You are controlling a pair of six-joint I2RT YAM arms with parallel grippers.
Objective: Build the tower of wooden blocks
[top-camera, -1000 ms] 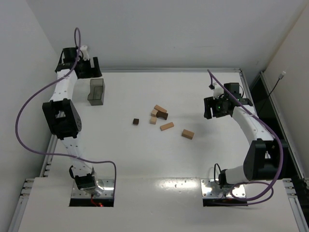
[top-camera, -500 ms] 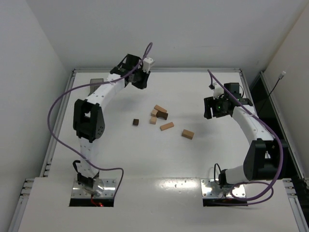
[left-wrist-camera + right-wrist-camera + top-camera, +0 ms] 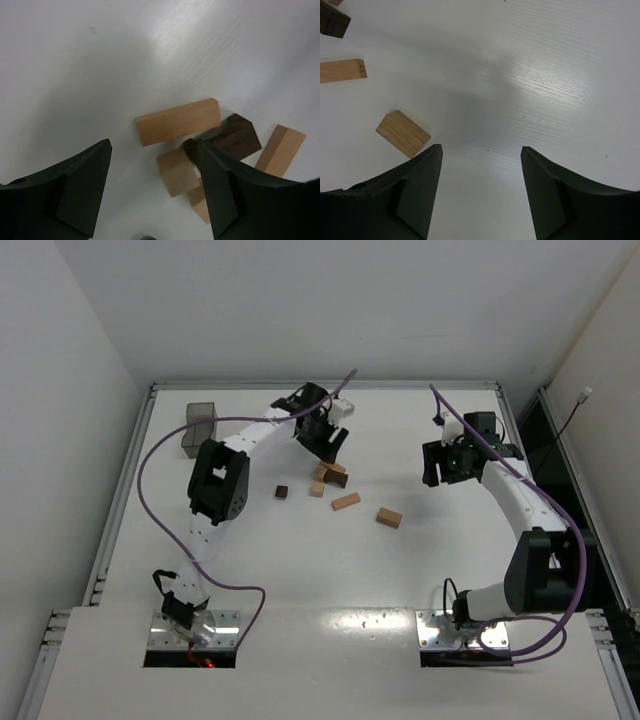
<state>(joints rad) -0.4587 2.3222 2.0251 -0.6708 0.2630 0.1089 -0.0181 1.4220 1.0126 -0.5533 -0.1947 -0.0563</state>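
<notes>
From above, the left arm (image 3: 250, 433) reaches over the wood blocks (image 3: 345, 501) lying loose mid-worktop (image 3: 300, 570), and its head hides part of the cluster. The right arm (image 3: 512, 495) hangs well apart. A grey box (image 3: 200, 428) stands far left.

Left wrist: the jaws stand open and empty, one finger (image 3: 220, 190) covering part of a dark block (image 3: 242, 135) beside a tan block (image 3: 177, 121).

Right wrist: the jaws are parted and empty. One loose block (image 3: 402, 133) lies whole, and three others are cut off at the frame edge.
</notes>
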